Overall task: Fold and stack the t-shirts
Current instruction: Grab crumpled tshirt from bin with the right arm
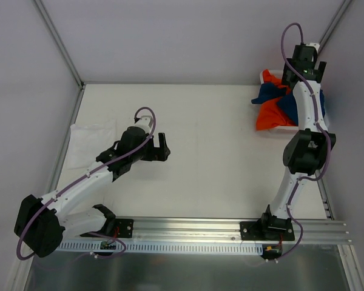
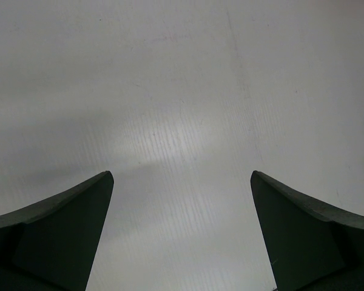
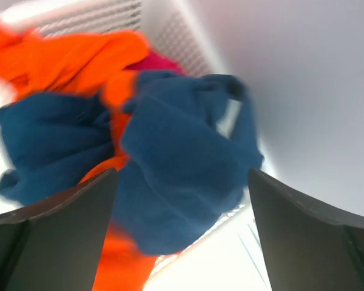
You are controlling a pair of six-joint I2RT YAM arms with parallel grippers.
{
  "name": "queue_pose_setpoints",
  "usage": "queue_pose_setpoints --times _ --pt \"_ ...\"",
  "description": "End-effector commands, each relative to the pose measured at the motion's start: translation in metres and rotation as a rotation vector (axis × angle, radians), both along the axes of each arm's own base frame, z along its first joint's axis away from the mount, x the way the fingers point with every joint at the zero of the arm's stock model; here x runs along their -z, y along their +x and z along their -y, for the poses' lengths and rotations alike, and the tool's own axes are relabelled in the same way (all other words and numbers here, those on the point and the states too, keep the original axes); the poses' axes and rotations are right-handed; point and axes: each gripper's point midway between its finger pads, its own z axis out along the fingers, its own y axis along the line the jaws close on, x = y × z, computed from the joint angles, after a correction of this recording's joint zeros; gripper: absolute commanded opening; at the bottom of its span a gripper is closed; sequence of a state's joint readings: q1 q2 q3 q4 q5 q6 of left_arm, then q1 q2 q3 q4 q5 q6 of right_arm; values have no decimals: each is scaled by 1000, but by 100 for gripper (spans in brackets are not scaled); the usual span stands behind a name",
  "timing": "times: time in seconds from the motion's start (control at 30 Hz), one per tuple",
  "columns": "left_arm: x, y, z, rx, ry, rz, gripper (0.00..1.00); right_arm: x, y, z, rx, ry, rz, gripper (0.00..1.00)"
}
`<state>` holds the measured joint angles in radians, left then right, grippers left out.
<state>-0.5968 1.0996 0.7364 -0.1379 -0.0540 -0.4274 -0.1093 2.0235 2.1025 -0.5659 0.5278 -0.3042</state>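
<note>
A plain white t-shirt (image 1: 91,142) lies flat at the table's left edge. The navy t-shirt (image 1: 273,92), the orange t-shirt (image 1: 274,115) and a bit of the magenta t-shirt (image 3: 164,60) are bunched in the white lattice basket (image 1: 260,77) at the far right corner. My right gripper (image 1: 291,79) hangs open just above that pile; in the right wrist view (image 3: 182,176) the navy t-shirt (image 3: 182,163) fills the gap between its fingers, with the orange t-shirt (image 3: 73,60) behind. My left gripper (image 1: 165,148) is open and empty over bare table, right of the white t-shirt; its wrist view (image 2: 182,176) shows only table.
The basket's lattice wall (image 3: 109,15) stands behind the pile, close to the right wall. Metal frame posts run up the back corners. The aluminium rail (image 1: 200,227) with both arm bases lies along the near edge.
</note>
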Motion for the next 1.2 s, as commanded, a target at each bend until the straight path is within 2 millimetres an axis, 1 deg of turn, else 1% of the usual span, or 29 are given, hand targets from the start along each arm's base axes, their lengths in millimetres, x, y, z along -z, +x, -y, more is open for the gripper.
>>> queue_pose_setpoints --times 0.0,0.07,0.13,0.2,0.23,0.4,0.43,0.53,0.67,0.7,0.73,0.77,0.9,1.07,1.17 --pt "-16 -6 7 28 -58 42 99 -29 -1 -25 -84 64 75 93" --pt "-15 -7 6 29 -59 41 99 -40 -1 -29 -101 68 99 94" --pt "-15 -9 4 29 -59 41 99 -60 -4 -28 -96 55 138 95" --pt "-11 -11 3 26 -58 37 99 -68 -9 -23 -79 33 132 95" --pt "-9 -12 2 21 -58 33 99 -71 -8 -22 -77 25 136 96" --pt "-4 -13 -2 16 -44 33 99 -69 -16 -3 11 -54 92 96" --pt "-1 -15 -3 20 -37 29 99 -72 -16 -1 14 -61 94 96" --pt "2 -16 -4 22 -32 30 99 -70 -16 2 27 -63 92 96" --pt "6 -16 -2 26 -33 20 99 -52 -16 11 62 -81 40 96" --pt "7 -17 0 35 -39 14 99 -38 -14 12 63 -76 10 96" --pt "6 -17 1 42 -47 18 99 -33 -15 16 73 -71 2 96" --pt "3 -17 3 49 -58 29 99 -20 -14 18 77 -56 -17 96" --pt "2 -18 2 53 -59 39 99 1 -14 27 86 11 -26 96" --pt "-2 -18 1 61 -56 55 99 17 -10 36 76 80 -26 95" --pt "-6 -20 5 88 -65 60 99 23 -6 40 67 123 -12 93"
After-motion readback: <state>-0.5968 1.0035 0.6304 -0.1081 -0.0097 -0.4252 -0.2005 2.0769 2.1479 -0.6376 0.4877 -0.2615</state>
